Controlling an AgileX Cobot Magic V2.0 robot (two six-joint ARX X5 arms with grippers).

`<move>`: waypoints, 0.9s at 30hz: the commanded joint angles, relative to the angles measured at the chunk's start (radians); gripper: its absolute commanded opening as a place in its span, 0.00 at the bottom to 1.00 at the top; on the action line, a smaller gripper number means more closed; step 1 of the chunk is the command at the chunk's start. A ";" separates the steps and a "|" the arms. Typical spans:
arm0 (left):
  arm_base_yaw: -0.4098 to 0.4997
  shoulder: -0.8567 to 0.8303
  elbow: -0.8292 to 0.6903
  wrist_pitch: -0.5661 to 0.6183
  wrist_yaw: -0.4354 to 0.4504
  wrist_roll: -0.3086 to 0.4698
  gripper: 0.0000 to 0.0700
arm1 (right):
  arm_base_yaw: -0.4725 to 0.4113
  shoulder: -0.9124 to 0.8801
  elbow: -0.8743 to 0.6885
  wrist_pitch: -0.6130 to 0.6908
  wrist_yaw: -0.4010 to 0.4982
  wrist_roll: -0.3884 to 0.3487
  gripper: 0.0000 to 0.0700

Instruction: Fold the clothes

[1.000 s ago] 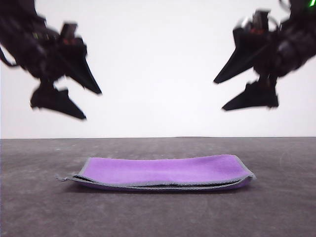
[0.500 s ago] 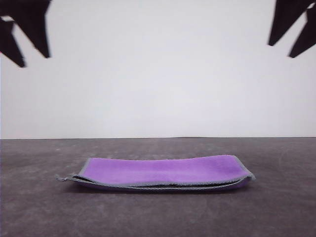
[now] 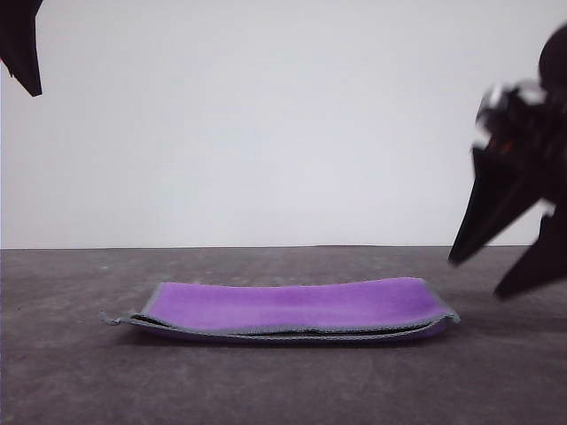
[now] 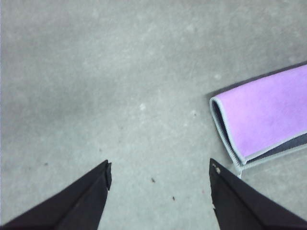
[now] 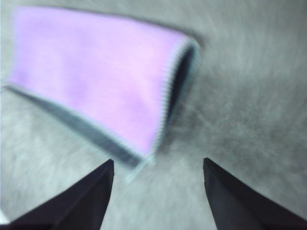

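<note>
Grey desk (image 3: 71, 381) carried your folded cloth (image 3: 292, 308), purple face up. Both hands, left hand (image 4: 158, 167) and right hand (image 3: 500, 274), hung spread, holding nothing.

1. We record a dark grey, matt table (image 3: 71, 372) with faint pale flecks.
2. One cloth (image 3: 292, 308) lies flat on it, folded double, purple face up, grey stitched edging showing.
3. In the front view, a loose thread tail trails from the cloth's 9 o'clock corner.
</note>
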 commanded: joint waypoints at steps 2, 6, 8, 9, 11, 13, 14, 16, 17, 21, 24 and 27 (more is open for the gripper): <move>-0.002 0.010 0.009 0.007 -0.002 -0.013 0.56 | 0.009 0.097 0.013 0.058 -0.039 0.055 0.54; -0.002 0.010 0.009 0.007 -0.002 -0.019 0.56 | 0.025 0.195 0.013 0.148 -0.113 0.089 0.54; -0.002 0.010 0.009 0.007 -0.002 -0.021 0.56 | 0.035 0.225 0.013 0.190 -0.130 0.106 0.54; -0.002 0.010 0.009 0.007 -0.001 -0.021 0.56 | 0.041 0.232 0.013 0.206 -0.132 0.113 0.53; -0.002 0.010 0.009 0.007 -0.001 -0.022 0.56 | 0.054 0.241 0.013 0.237 -0.133 0.127 0.43; -0.002 0.010 0.009 0.007 -0.001 -0.022 0.56 | 0.064 0.242 0.013 0.259 -0.128 0.129 0.18; -0.002 0.010 0.009 0.007 -0.001 -0.022 0.56 | 0.068 0.242 0.013 0.272 -0.127 0.129 0.06; -0.002 0.010 0.009 0.007 -0.001 -0.025 0.56 | 0.074 0.241 0.013 0.292 -0.124 0.134 0.00; -0.002 0.010 0.009 0.007 -0.001 -0.025 0.56 | 0.075 0.241 0.014 0.301 -0.124 0.138 0.00; -0.003 0.010 0.009 0.008 -0.001 -0.031 0.56 | 0.096 0.241 0.027 0.345 -0.171 0.160 0.00; -0.003 0.010 0.009 0.008 -0.001 -0.035 0.56 | 0.137 0.240 0.046 0.399 -0.222 0.201 0.00; -0.003 0.010 0.009 0.008 -0.001 -0.036 0.56 | 0.199 0.241 0.068 0.464 -0.224 0.245 0.00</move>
